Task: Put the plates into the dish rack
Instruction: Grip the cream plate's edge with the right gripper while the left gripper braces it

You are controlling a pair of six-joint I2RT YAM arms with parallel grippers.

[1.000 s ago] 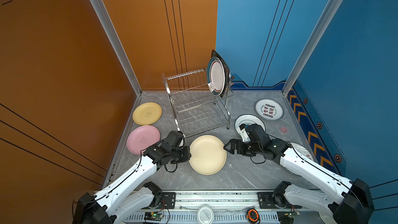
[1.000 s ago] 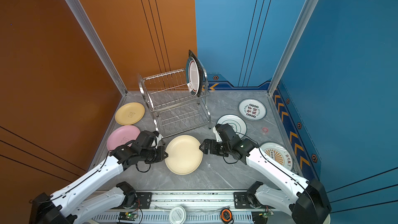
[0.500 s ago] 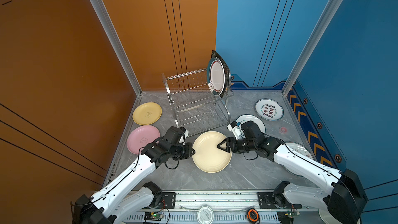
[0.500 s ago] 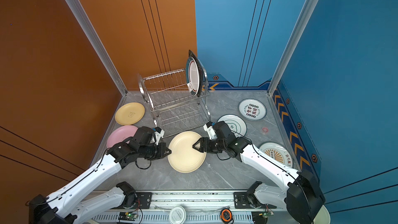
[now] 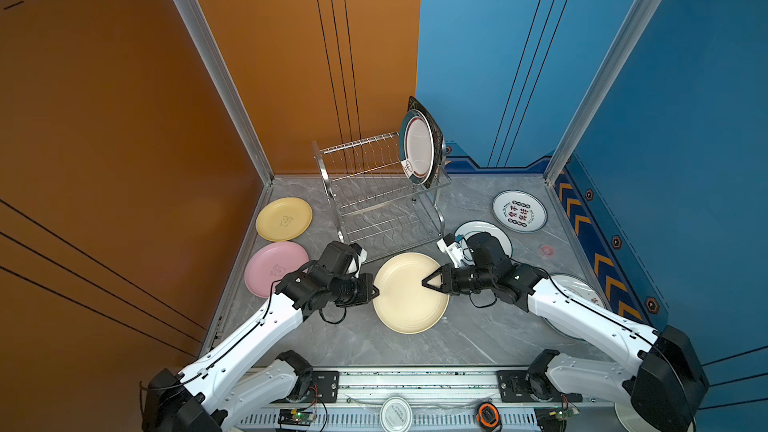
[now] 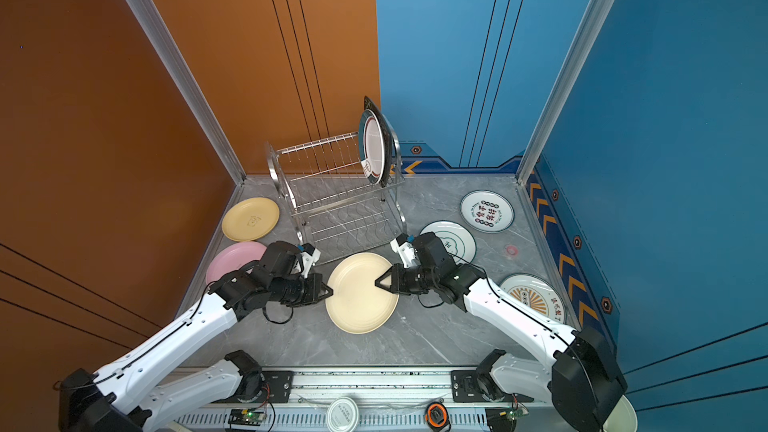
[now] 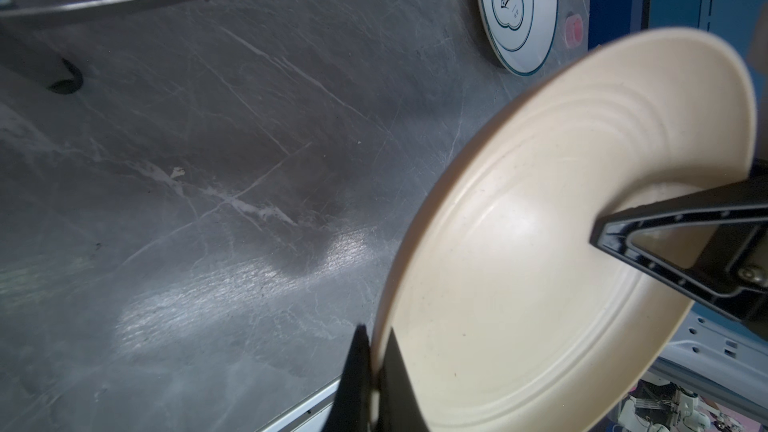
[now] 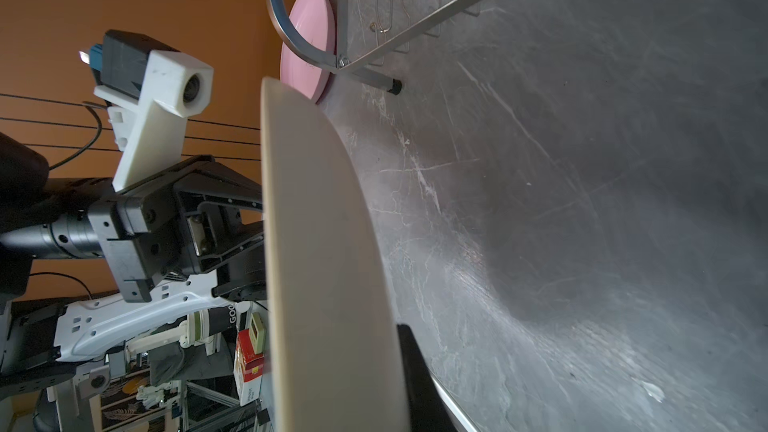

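Observation:
The beige plate point(image 5: 409, 297) point(image 6: 359, 295) hangs tilted above the table, gripped from both sides. My left gripper point(image 5: 375, 290) point(image 7: 376, 367) is shut on its left rim. My right gripper point(image 5: 426, 282) point(image 8: 395, 351) is shut on its right rim, one finger lying on the plate's face point(image 7: 540, 263). The dish rack point(image 5: 374, 197) stands behind, with a green-rimmed white plate point(image 5: 417, 147) and a black square plate point(image 5: 432, 126) upright at its right end. Lying flat are a yellow plate point(image 5: 284, 219), a pink plate point(image 5: 274, 268), and three white plates: characters point(image 5: 519, 211), green rim point(image 5: 478, 229), sunburst point(image 6: 532, 299).
A small pink disc point(image 5: 546, 249) lies on the table at the right. On the front rail sit a round white lid point(image 5: 395, 411) and an orange tape measure point(image 5: 487, 414). Orange and blue walls close in the table on three sides.
The left gripper has lifted and tilted the beige plate's left side. The right gripper has reached in from the right and closed on the opposite rim.

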